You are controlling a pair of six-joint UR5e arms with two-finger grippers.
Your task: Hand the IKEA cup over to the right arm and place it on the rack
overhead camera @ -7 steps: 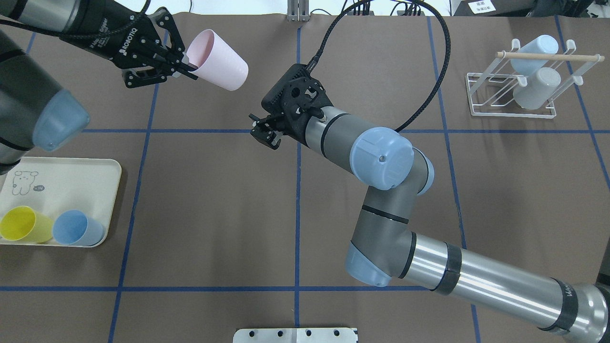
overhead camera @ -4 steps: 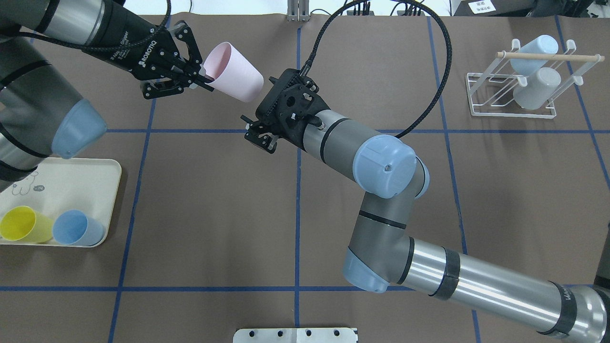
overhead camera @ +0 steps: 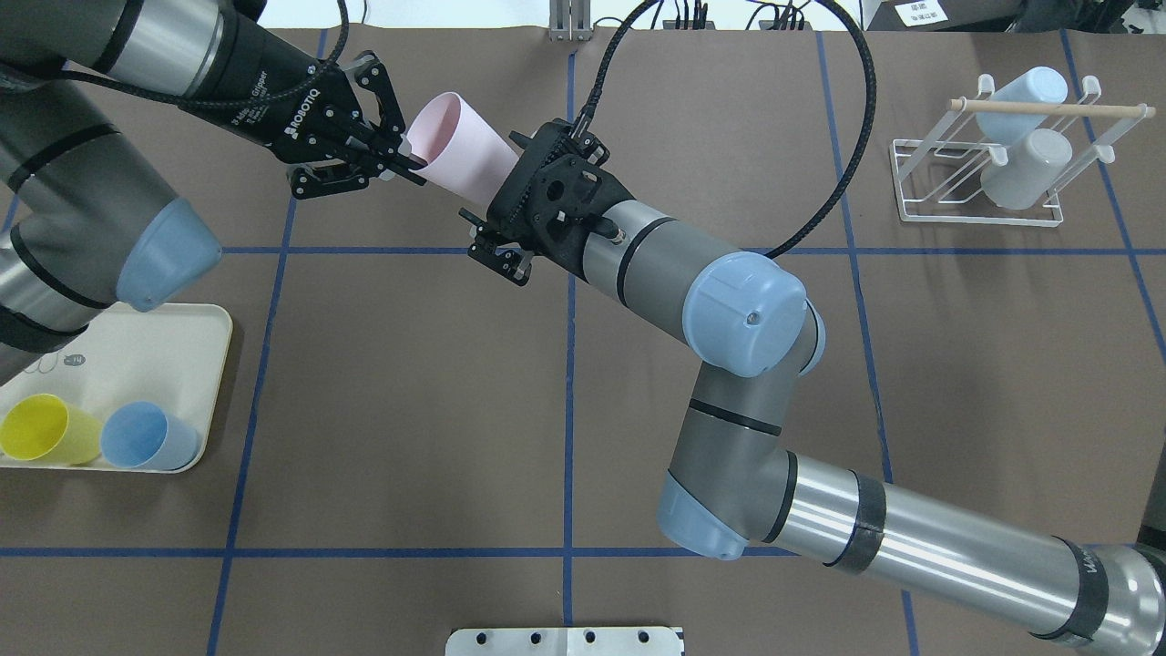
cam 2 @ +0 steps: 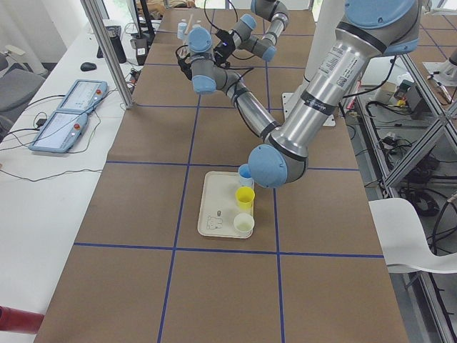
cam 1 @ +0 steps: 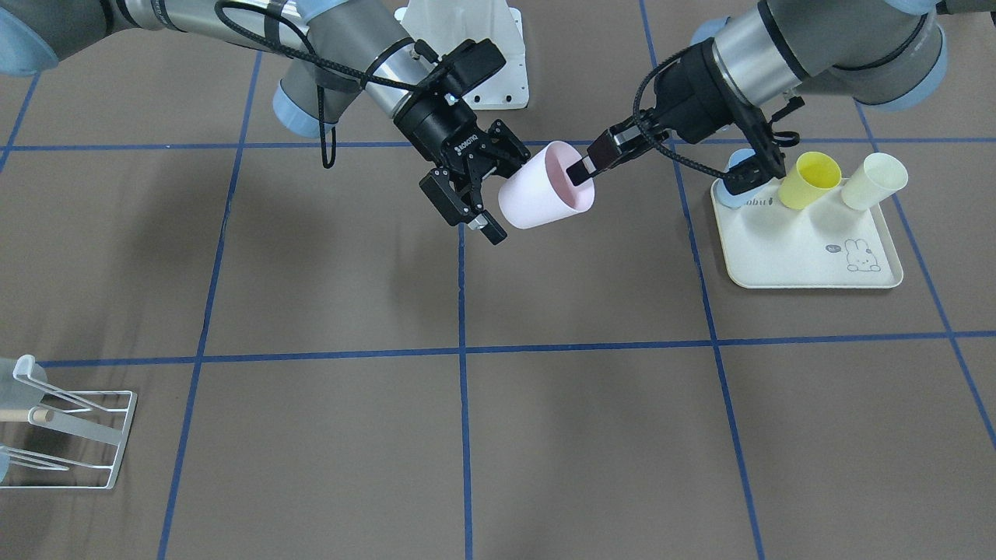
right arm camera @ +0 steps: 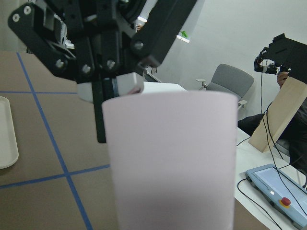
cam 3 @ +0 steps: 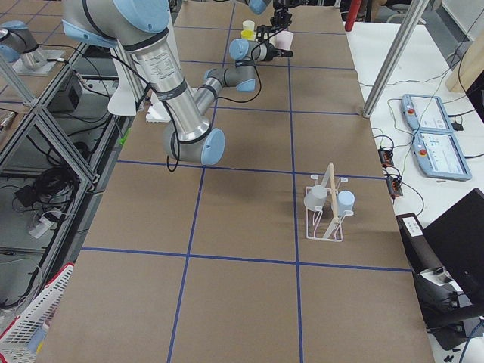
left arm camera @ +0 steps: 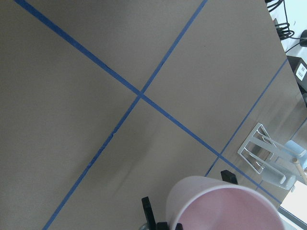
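The IKEA cup [cam 1: 537, 198] is pale pink and hangs tilted on its side above the table [overhead camera: 460, 150]. My left gripper [cam 1: 580, 169] [overhead camera: 410, 164] is shut on its rim, one finger inside the mouth. The right arm's gripper [cam 1: 506, 194] [overhead camera: 506, 196] is open, with its fingers on either side of the cup's closed end. The cup's wall fills the right wrist view [right arm camera: 170, 163], and its rim shows at the bottom of the left wrist view [left arm camera: 225, 203]. The white wire rack [overhead camera: 984, 214] [cam 1: 78, 435] stands at the far right with its wooden rod across.
Two pale cups [overhead camera: 1029, 169] hang on the rack. The cream tray [overhead camera: 137, 346] [cam 1: 801, 257] at the near left holds a yellow cup [overhead camera: 41, 428] and a blue cup [overhead camera: 146, 435]; a cream cup [cam 1: 875, 180] shows there too. Blue tape lines cross the brown table.
My left arm carried the pink cup rightwards. The right gripper moved up and left to meet it, so the cup's closed end now lies between the right fingers.
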